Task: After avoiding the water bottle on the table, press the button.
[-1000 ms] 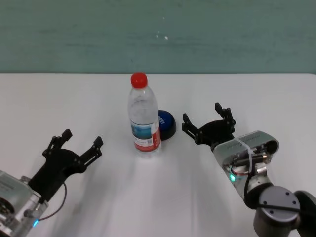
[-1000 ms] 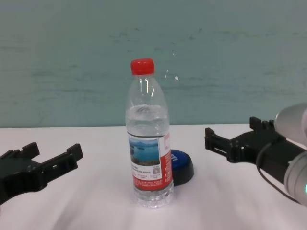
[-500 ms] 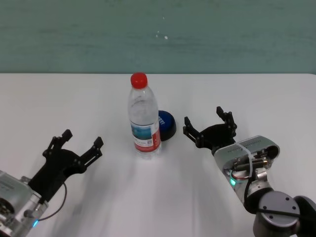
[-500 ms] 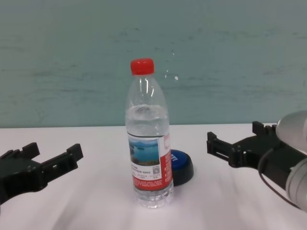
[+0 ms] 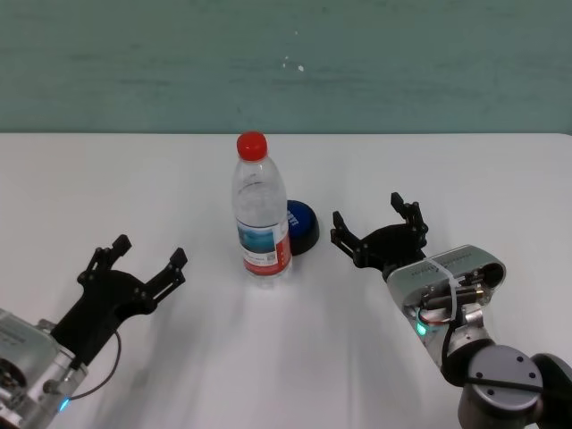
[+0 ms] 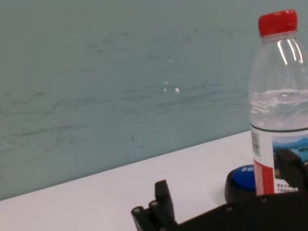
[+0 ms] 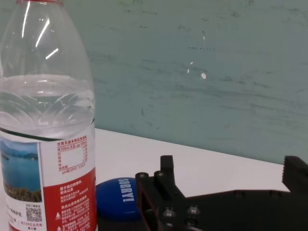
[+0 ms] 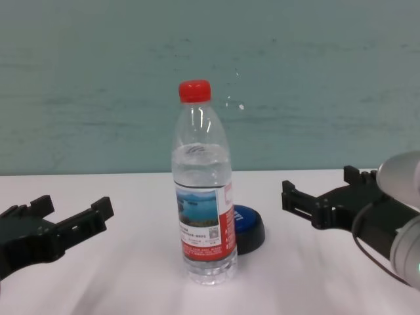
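The water bottle [image 5: 261, 223] stands upright mid-table, clear with a red cap and a lake label; it also shows in the chest view [image 8: 202, 197], left wrist view [image 6: 280, 101] and right wrist view [image 7: 45, 125]. The button [image 5: 301, 225], blue-domed on a black base, sits just behind and right of the bottle, partly hidden by it in the chest view [image 8: 249, 226]. My right gripper [image 5: 377, 228] is open, low over the table [image 5: 402, 170], to the right of the button and apart from it. My left gripper [image 5: 138, 261] is open and empty at the front left.
A teal wall [image 5: 286, 63] runs behind the table's far edge. White tabletop lies between the right gripper and the button, and around the left gripper.
The right gripper drew back slightly toward me and right over the first half second, then held nearly still. The left arm, bottle and button have not moved.
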Available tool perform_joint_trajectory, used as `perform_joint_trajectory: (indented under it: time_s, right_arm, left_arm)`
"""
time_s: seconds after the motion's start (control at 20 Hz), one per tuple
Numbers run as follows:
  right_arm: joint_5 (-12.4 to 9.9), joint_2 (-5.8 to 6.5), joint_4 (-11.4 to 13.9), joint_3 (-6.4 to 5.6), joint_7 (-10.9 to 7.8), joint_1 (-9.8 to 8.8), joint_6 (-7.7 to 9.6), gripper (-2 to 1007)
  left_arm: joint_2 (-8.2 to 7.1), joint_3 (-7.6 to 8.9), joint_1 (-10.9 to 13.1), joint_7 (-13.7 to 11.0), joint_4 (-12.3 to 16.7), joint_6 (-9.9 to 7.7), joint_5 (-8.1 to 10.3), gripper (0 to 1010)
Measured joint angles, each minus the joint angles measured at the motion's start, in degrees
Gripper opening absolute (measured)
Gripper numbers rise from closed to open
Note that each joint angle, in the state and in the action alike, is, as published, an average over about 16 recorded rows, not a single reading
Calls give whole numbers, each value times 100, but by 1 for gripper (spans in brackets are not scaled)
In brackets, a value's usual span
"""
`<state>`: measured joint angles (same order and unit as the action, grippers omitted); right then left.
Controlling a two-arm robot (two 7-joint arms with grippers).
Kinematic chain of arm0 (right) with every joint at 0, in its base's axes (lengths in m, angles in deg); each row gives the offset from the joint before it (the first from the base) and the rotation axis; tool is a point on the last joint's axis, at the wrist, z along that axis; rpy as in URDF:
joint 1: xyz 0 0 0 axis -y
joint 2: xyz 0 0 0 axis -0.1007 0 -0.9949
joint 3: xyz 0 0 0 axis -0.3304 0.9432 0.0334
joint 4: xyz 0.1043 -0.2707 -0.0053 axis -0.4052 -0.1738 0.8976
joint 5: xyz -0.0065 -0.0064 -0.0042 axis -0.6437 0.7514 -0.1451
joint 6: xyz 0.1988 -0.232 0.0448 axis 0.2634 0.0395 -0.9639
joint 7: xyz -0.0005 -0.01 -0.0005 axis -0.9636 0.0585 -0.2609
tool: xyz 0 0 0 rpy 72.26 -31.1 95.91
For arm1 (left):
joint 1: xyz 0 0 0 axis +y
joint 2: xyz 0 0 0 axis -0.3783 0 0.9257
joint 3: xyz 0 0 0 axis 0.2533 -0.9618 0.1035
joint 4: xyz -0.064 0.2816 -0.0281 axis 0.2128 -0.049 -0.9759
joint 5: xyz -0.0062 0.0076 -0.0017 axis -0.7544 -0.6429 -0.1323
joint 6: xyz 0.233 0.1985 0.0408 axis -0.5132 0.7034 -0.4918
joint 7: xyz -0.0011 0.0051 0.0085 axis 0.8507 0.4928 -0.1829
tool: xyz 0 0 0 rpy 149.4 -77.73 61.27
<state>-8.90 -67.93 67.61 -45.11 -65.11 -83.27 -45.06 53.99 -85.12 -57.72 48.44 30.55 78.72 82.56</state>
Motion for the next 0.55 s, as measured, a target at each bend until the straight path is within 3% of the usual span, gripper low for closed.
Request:
perform_joint_trajectory:
  time_s: [0.55]
  right_arm:
    - [-4, 5, -1, 3, -6, 6, 0, 1004]
  left_arm:
    - [0, 0, 0, 0, 0, 0, 0, 1010]
